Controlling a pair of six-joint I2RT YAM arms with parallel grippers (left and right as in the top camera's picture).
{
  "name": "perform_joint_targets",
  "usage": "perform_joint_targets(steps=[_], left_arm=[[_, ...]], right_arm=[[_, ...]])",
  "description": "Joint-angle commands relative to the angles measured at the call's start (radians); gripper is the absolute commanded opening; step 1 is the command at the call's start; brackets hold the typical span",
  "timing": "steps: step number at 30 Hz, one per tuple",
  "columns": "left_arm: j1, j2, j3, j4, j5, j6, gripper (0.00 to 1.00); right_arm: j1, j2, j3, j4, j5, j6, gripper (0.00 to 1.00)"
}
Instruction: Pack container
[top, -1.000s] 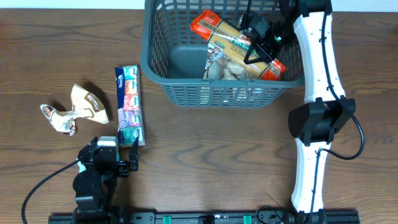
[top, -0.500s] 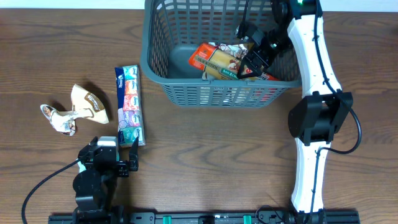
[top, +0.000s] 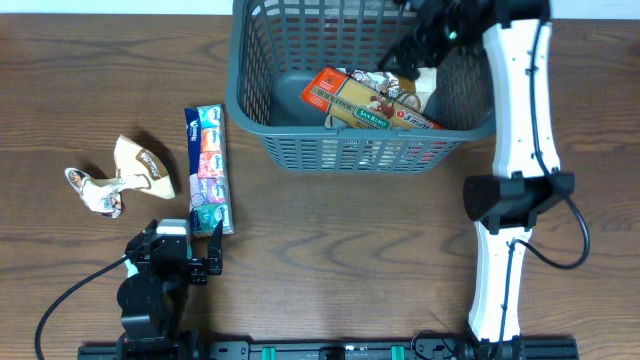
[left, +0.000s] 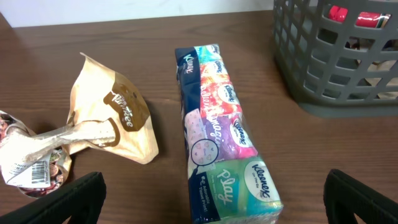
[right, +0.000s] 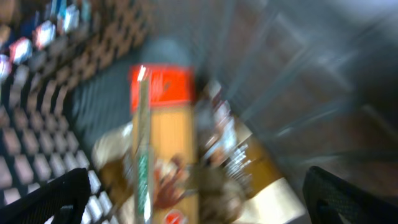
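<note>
The container (top: 250, 112) is a dark grey slotted basket at the top centre of the table. Inside it an orange-and-tan snack packet (top: 365, 98) lies flat on other packets. My right gripper (top: 415, 50) hovers open above the basket's far right part, holding nothing. The right wrist view is blurred; it looks down on the orange packet (right: 161, 143) between wide-apart fingers (right: 50, 199). My left gripper (top: 190, 242) rests open near the table's front. It sits just short of the near end of a Kleenex tissue pack (left: 224, 134).
A twisted brown-and-white packet (top: 143, 165) lies left of the tissue pack (top: 208, 168). The basket's near left corner (left: 336, 68) shows at the left wrist view's upper right. The right arm's base (top: 515, 195) stands at the table's front edge, right of centre.
My right gripper opened and let go of the orange packet, which dropped flat into the basket. The gripper then lifted toward the far side. The left arm stayed still.
</note>
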Motion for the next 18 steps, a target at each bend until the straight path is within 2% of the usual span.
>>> perform_joint_targets(steps=[1, 2, 11, 18], left_arm=[[0.006, -0.007, -0.014, -0.016, 0.007, -0.013, 0.99], [0.006, -0.007, -0.014, -0.016, 0.008, -0.013, 0.99], [0.006, -0.007, -0.014, -0.016, 0.008, -0.013, 0.99], [0.006, -0.007, -0.014, -0.016, 0.007, -0.013, 0.98]], right_arm=[[-0.027, -0.036, 0.175, 0.013, 0.067, 0.147, 0.99], [-0.041, -0.047, 0.23, 0.013, 0.119, 0.18, 0.99], [-0.215, -0.262, 0.225, 0.061, 0.656, 0.484, 0.99], [-0.405, -0.323, 0.225, -0.092, 0.925, 0.724, 0.99]])
